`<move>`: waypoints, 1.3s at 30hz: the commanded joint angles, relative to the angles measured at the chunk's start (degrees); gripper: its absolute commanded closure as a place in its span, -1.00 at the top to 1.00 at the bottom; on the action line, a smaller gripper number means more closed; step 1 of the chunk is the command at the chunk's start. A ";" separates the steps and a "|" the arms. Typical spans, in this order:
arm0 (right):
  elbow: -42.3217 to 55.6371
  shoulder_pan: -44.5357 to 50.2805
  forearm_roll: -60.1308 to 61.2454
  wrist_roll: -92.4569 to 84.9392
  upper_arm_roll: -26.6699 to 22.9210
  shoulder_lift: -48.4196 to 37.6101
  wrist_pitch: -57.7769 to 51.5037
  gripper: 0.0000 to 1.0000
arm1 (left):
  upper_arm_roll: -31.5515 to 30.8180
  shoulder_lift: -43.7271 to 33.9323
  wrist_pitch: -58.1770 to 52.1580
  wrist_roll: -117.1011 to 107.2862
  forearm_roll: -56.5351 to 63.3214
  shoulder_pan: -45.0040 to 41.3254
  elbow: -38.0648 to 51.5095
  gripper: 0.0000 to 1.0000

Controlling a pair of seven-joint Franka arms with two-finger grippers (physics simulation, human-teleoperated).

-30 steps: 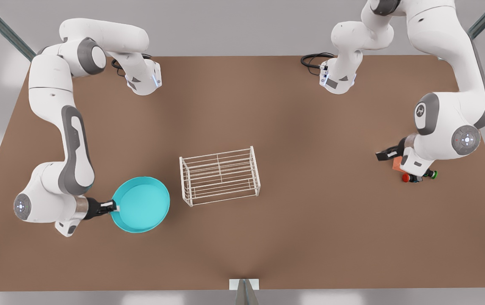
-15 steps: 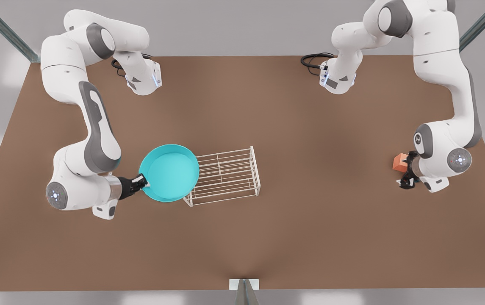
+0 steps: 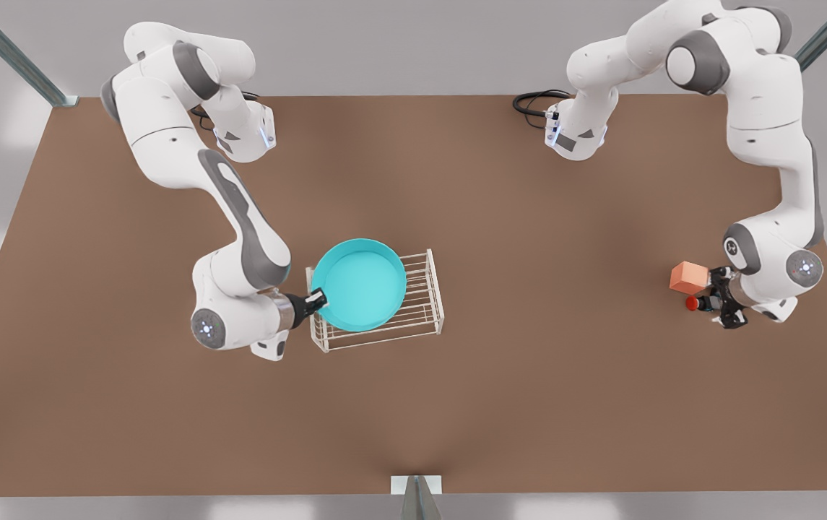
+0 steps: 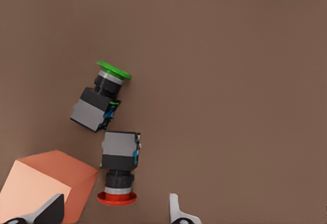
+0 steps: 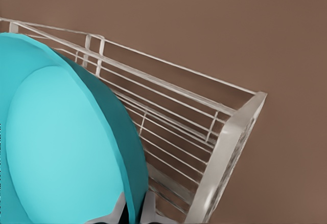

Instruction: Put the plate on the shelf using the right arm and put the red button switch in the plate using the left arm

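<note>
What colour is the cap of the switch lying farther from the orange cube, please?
Green; the green-capped switch shows best in the left wrist view.

- Plate over shelf, toward the front view's left end.
- Far off at the front view's right: cube, red button switch just beside it.

- Turquoise plate: round, shallow, raised rim; held over the shelf's end on the front view's left, apparently clear of the wires.
- White wire shelf: box-shaped, thin rods, upright on brown table mid-scene.
- Red button switch: black body, round red cap, lying on its side, just beside an orange cube.
</note>
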 commanded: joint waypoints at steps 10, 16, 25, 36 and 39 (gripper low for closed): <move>-0.23 0.89 1.57 5.62 -0.14 -0.61 4.51 1.00 | -0.27 3.86 6.15 6.76 -0.88 2.36 0.39 1.00; 1.79 0.45 0.87 12.12 -4.27 -16.95 0.82 1.00 | -0.18 4.74 7.30 6.76 -0.88 2.54 0.48 1.00; -4.10 0.63 -21.63 -1.85 -23.52 -18.54 -5.16 1.00 | -0.18 5.53 7.83 7.90 -0.88 3.85 0.13 1.00; -3.92 0.63 -23.83 -1.85 -23.70 -18.19 -5.16 1.00 | -0.27 6.67 8.53 7.55 -0.88 3.85 0.13 1.00; -3.92 0.63 -23.83 -1.85 -23.70 -18.19 -5.16 1.00 | -0.27 7.29 8.53 7.64 -1.67 3.85 0.21 1.00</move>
